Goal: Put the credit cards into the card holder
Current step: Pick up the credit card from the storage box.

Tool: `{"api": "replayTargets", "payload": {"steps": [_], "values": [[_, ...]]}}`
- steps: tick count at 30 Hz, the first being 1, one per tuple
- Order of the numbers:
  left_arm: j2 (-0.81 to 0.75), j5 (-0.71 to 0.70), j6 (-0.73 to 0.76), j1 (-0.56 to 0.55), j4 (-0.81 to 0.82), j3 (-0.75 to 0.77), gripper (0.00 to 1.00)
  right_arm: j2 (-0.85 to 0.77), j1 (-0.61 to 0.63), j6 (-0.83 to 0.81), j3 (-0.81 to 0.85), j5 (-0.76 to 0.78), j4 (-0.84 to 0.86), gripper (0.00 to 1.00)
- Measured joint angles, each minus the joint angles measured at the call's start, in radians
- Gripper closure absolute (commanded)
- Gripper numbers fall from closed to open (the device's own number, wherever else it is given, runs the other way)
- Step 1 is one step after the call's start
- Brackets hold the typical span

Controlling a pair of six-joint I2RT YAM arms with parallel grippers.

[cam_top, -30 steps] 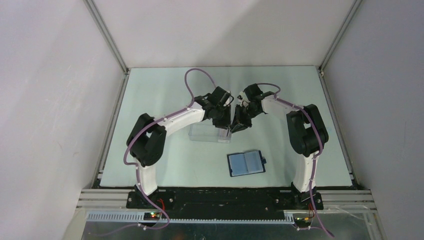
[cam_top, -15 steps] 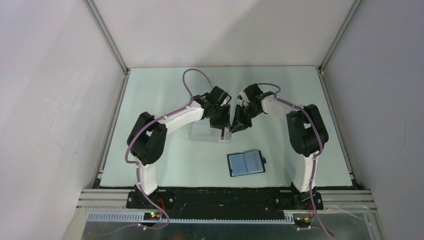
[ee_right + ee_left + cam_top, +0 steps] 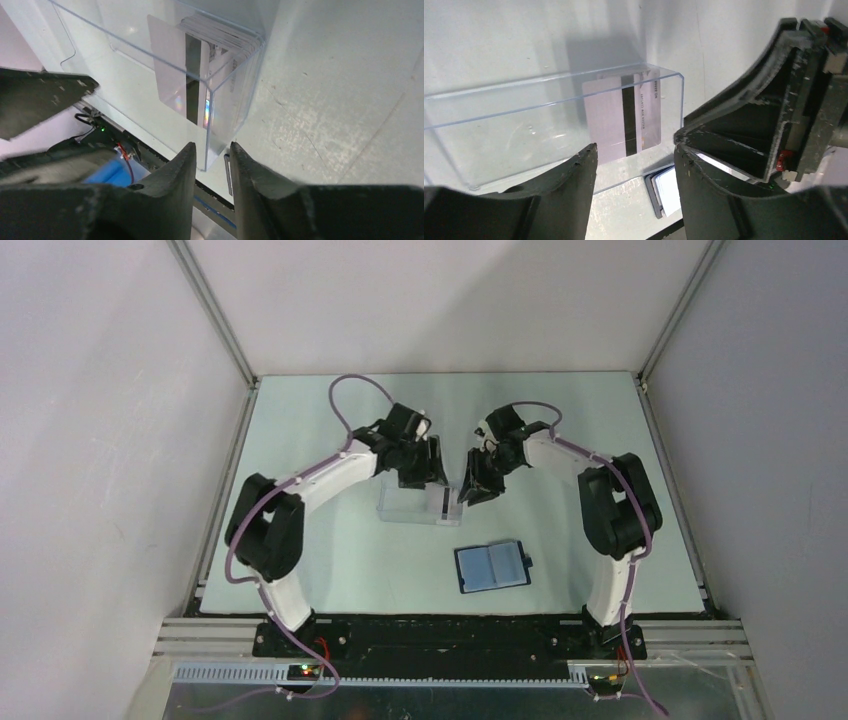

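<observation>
Stacked cards: credit cards lying flat at one end of the clear box.
Card holder: open on the table, apart from the box.
Left gripper: fingers spread wide over the box.
Right gripper: fingers slightly parted at the box's corner.

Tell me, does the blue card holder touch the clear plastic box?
Apart. The top view shows a strip of bare table between the card holder and the clear plastic box.
</observation>
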Motion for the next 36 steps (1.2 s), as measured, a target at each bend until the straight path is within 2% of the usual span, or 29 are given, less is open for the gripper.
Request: {"api": "replayTargets", "payload": {"steps": [4,10,17,26,36], "values": [[-0.047,0.055,0.001,0.064,0.047,-0.048,0.37,-0.043,0.010,-0.022,0.040,0.074,-0.062,0.66],[-0.048,0.141,0.007,0.110,0.101,-0.118,0.37,-0.057,0.051,-0.068,0.172,0.179,-0.124,0.83],[-0.002,0.209,0.008,0.119,0.159,-0.149,0.38,-0.018,0.138,-0.101,0.246,0.203,-0.157,1.00],[0.043,0.212,0.008,0.121,0.205,-0.193,0.40,0.114,0.172,-0.113,0.246,0.265,-0.168,1.00],[0.095,0.251,0.004,0.121,0.284,-0.195,0.51,0.138,0.183,-0.125,0.245,0.331,-0.165,1.00]]}}
